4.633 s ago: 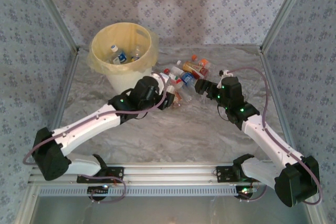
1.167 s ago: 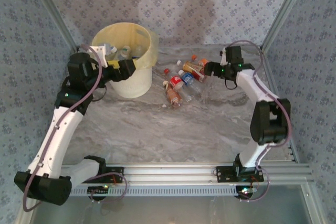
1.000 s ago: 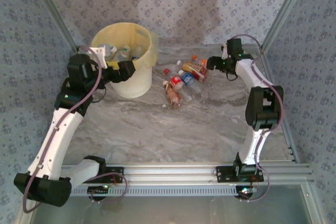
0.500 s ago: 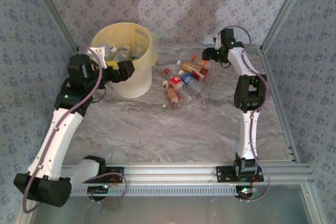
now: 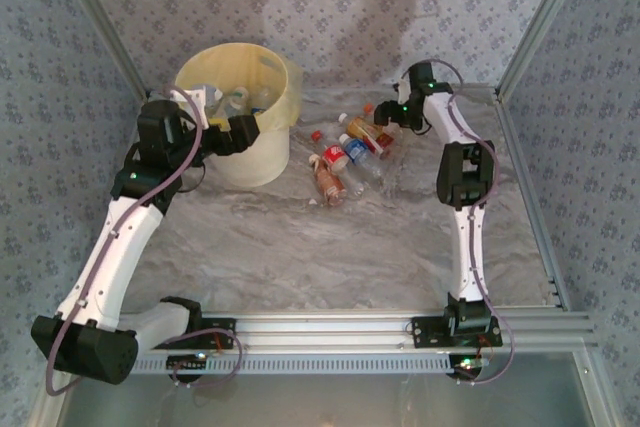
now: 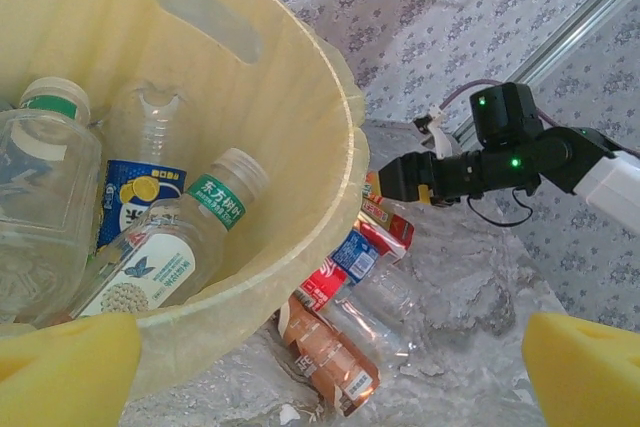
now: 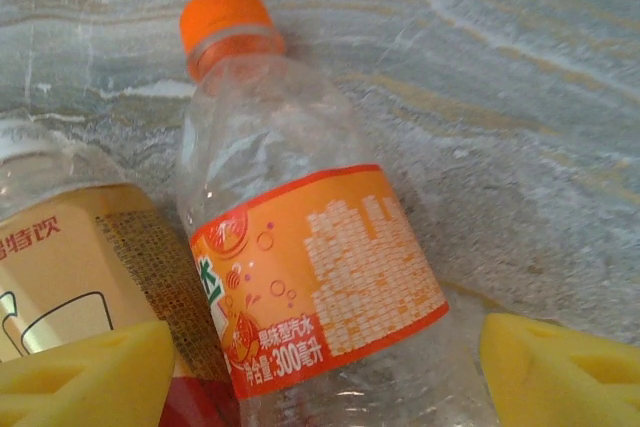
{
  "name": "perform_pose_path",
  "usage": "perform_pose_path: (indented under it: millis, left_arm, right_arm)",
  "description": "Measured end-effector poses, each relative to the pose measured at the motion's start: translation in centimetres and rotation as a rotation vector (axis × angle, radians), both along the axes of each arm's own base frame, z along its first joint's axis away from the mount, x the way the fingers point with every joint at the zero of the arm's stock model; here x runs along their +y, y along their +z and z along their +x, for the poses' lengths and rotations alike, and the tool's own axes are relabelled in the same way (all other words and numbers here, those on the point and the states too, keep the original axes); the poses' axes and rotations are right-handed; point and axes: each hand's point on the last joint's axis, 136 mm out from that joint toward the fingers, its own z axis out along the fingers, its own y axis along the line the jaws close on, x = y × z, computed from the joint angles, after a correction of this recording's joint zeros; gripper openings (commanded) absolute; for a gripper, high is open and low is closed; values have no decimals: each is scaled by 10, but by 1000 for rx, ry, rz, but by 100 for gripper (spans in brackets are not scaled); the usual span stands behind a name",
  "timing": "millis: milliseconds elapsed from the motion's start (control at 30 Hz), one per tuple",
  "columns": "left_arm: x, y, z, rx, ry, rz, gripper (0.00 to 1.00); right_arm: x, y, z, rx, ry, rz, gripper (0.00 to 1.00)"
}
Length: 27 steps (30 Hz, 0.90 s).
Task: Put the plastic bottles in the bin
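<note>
The cream-yellow bin stands at the back left with several clear plastic bottles inside. My left gripper hangs open at the bin's front rim, nothing between its yellow pads. Several more bottles lie in a cluster right of the bin, with brown, red and blue labels. My right gripper is at the cluster's far end, open. Its pads straddle an orange-capped, orange-labelled bottle lying on the table.
A crinkled grey marbled sheet covers the table. Patterned walls and metal frame posts close in the sides and back. A tan-labelled bottle lies against the orange one's left side.
The left arm went from the bottle cluster to the bin rim and stays there. The right arm came down to the cluster's far end.
</note>
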Motion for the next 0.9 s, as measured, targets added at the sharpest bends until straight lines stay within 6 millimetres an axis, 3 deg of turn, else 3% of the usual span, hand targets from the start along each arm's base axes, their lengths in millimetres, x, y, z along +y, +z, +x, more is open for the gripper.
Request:
perform_pose_path:
  millis: [300, 433, 500, 600, 667, 733, 900]
  left_arm:
    - [0, -5, 0, 11, 0, 3, 98]
    - [0, -7, -1, 18, 0, 5, 98]
    - [0, -8, -1, 21, 1, 6, 98]
    - [1, -9, -2, 25, 3, 8, 98]
    - [1, -10, -2, 26, 3, 8, 98]
    - [1, -10, -2, 27, 3, 8, 98]
    - [1, -11, -3, 29, 3, 9, 98]
  right_arm:
    - [14, -15, -12, 22, 19, -46, 70]
    - [12, -38, -33, 67, 16, -90, 64]
    - [9, -33, -40, 50, -1, -89, 61]
    - [4, -32, -66, 79, -23, -95, 58]
    - [0, -33, -79, 86, -37, -99, 59]
    - [-3, -34, -87, 88, -48, -103, 68]
    - [-5, -27, -78, 44, -68, -96, 77]
